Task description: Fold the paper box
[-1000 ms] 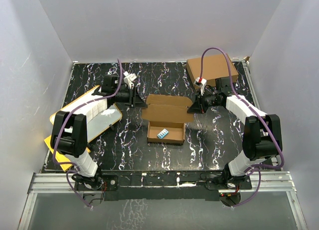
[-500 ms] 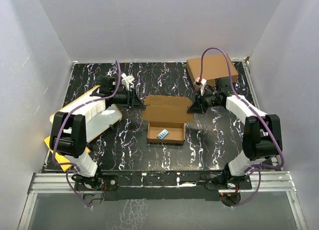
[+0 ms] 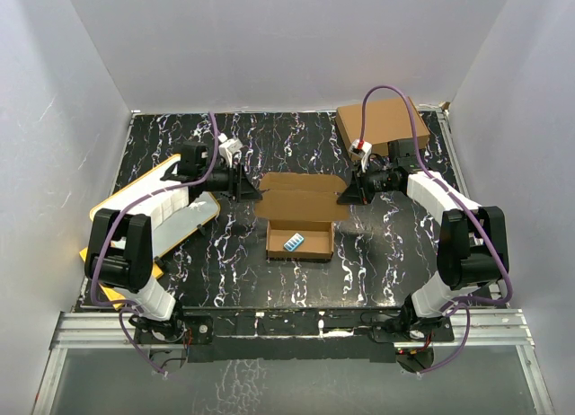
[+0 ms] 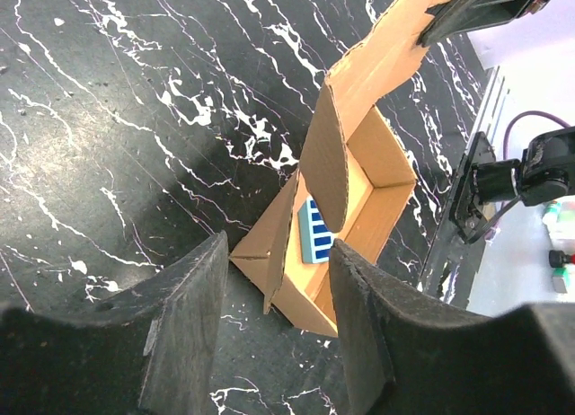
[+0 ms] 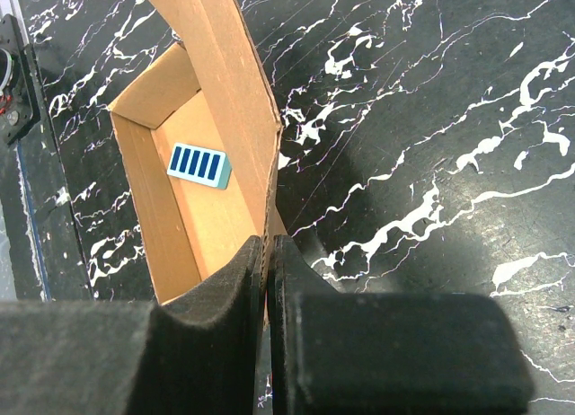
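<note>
Top external showed the paper box (image 3: 299, 219) on the bench (image 3: 386, 262), long axis arm to arm. Its right flap sat pinched in the right tool (image 3: 347, 198); the left tool (image 3: 252, 190), part-open and empty, faced its left end.

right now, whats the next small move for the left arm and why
Probably ease the left gripper forward and close on the lid's end flap: its jaws stand open facing the paper box, while the right gripper pinches the opposite edge.
</note>
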You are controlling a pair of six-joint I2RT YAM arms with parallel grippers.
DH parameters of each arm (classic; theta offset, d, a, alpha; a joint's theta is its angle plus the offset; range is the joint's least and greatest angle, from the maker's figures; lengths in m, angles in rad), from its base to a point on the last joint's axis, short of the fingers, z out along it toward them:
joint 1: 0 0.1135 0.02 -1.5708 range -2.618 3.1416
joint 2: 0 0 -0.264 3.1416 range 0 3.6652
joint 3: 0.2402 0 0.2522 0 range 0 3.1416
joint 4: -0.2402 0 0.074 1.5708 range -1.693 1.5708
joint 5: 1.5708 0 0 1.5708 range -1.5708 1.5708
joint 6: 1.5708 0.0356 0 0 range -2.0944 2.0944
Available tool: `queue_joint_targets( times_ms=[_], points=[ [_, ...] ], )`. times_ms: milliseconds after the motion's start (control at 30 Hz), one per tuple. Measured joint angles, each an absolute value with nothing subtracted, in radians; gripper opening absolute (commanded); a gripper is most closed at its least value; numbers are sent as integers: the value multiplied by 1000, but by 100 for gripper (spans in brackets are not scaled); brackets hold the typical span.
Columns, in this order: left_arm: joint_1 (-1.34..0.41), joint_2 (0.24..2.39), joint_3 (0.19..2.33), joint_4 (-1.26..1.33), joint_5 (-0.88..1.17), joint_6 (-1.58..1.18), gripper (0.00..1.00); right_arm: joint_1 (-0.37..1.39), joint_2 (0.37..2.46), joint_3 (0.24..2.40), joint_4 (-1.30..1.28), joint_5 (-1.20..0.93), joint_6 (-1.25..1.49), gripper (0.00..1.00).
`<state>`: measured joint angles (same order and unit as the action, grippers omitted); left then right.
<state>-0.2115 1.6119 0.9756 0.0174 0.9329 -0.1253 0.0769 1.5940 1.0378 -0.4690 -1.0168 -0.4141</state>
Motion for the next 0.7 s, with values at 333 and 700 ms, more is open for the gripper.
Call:
queue_joint_targets(
  times_ms=[333,700],
  points=[
    [-256,1612,968,55,905,-123,27,78,1594,1038,-469,-1017,-414,8],
    [-265,1614,969,53,904,-124,0,79,1594,1038,-469,-1016,-414,8]
  ],
)
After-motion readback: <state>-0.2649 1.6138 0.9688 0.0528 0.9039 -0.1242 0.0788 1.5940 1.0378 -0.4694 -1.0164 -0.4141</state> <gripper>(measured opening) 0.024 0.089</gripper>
